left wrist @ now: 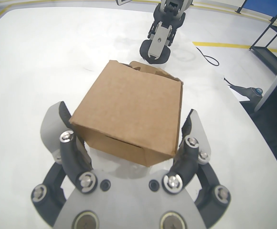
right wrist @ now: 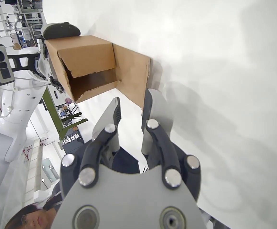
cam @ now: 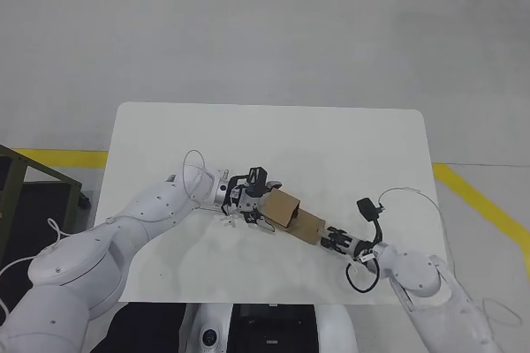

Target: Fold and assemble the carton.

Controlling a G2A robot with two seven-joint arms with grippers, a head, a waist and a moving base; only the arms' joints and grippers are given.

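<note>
A brown cardboard carton [cam: 287,214] lies on its side near the front middle of the white table [cam: 353,141]. My left gripper [cam: 252,207] is open around its closed end. In the left wrist view the fingers [left wrist: 57,120] stand open on both sides of the carton [left wrist: 133,106]. The far end of the carton [right wrist: 86,55] stands open, with one long flap [right wrist: 133,77] sticking out. My right gripper [right wrist: 132,108] is at that flap, fingers a little apart, and the flap's edge rests against one finger [right wrist: 152,103]. The left wrist view shows the right gripper [left wrist: 156,53] just beyond the carton.
A thin cable [cam: 406,192] loops over the table's right side near the right arm. A dark green rack [cam: 0,185] stands off the table's left edge. The table's back half is bare, and its front edge lies close below both arms.
</note>
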